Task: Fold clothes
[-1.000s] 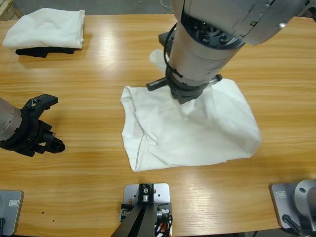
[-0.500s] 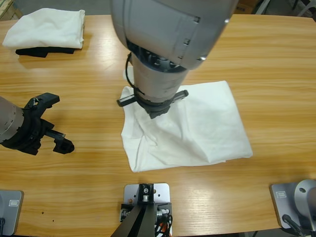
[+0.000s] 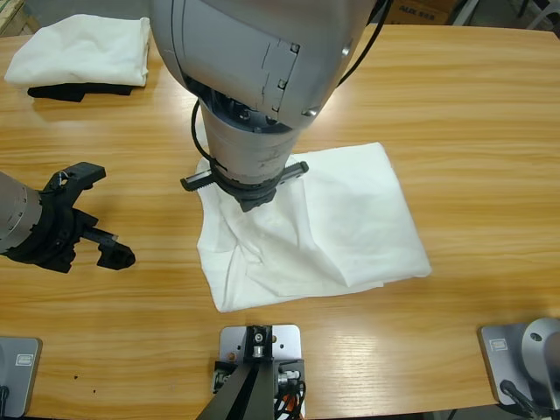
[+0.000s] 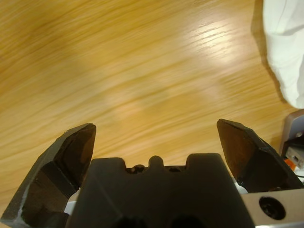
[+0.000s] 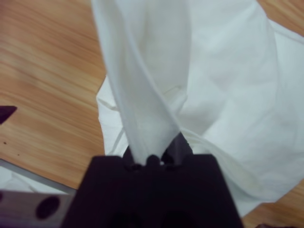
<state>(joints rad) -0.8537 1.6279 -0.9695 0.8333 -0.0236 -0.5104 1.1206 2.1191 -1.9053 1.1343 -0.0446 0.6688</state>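
**Right gripper holds a pinch of the T-shirt; left gripper wide and empty**

Nearest the camera side of the table [image 3: 490,131], the white T-shirt [image 3: 350,219] lies partly folded at the table's middle, its front edge well back from the near table edge. Creases run across its left half; the right half lies flatter. In the left wrist view a corner of the T-shirt [image 4: 285,47] shows at the upper right, apart from the jaws.

The left gripper [image 3: 92,214] sits at the left side, just above the bare wood, well apart from the T-shirt. Its jaws stand wide with nothing between them; the left wrist view [image 4: 154,137] shows only wood grain in the gap.

The right gripper [image 3: 249,194] comes down from the top over the T-shirt's left part. The right wrist view [image 5: 152,156] shows its jaws closed on a gathered fold of the white cloth, which rises in a taut ridge from the jaws.

At the far left corner, a folded white garment [image 3: 83,48] rests on top of a dark garment [image 3: 74,90], well apart from both grippers.
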